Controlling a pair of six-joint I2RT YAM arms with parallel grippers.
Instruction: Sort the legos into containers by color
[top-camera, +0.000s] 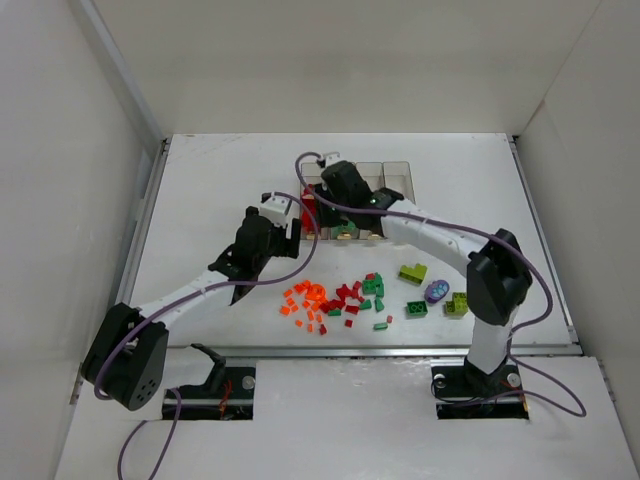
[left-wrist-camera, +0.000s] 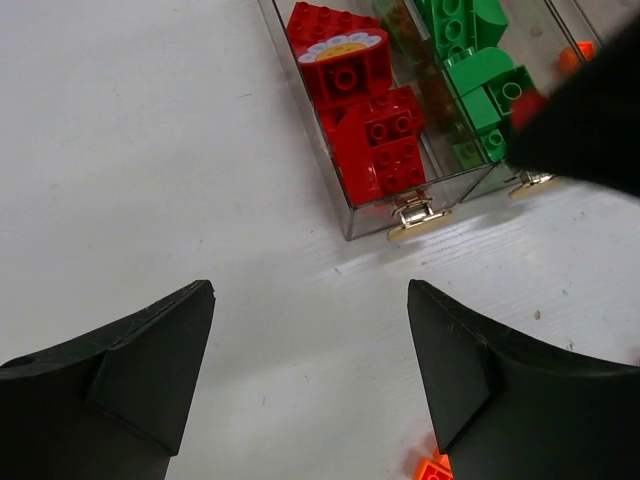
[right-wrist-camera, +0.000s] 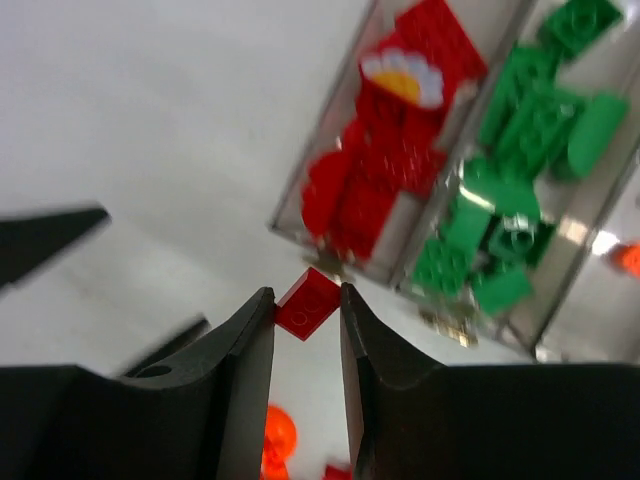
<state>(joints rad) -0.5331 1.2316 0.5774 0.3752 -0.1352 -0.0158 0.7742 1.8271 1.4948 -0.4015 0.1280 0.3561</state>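
The right gripper (right-wrist-camera: 306, 296) is closed on a small red brick (right-wrist-camera: 308, 304). The two black fingertips pinch it from both sides, and the brick stands on one corner between them. In the right wrist view the brick hangs just in front of the near end of the containers (right-wrist-camera: 400, 215), by the clasp at the middle of the first bin's end. How high it is above them I cannot tell.

The first bin (left-wrist-camera: 352, 215) has red bricks (left-wrist-camera: 375, 140) inside, one of them with a white and yellow flower print. The second bin beside it has green bricks (left-wrist-camera: 470, 70), and an orange piece (left-wrist-camera: 572, 55) shows in the third. A small brass-coloured clasp (left-wrist-camera: 418, 222) sits at the bin's end.

The left gripper (left-wrist-camera: 310, 292) is wide open and holds nothing. It hangs over the white table (left-wrist-camera: 150, 150), just before the end of the first bin.

On the table nearer to the arm bases, apart from the containers, lie the loose legos. Orange bits (top-camera: 305, 298) are on the left, red bits (top-camera: 345, 297) and green bits (top-camera: 373, 289) in the middle. Lime-yellow bricks (top-camera: 413, 272) and a purple piece (top-camera: 437, 291) are on the right.
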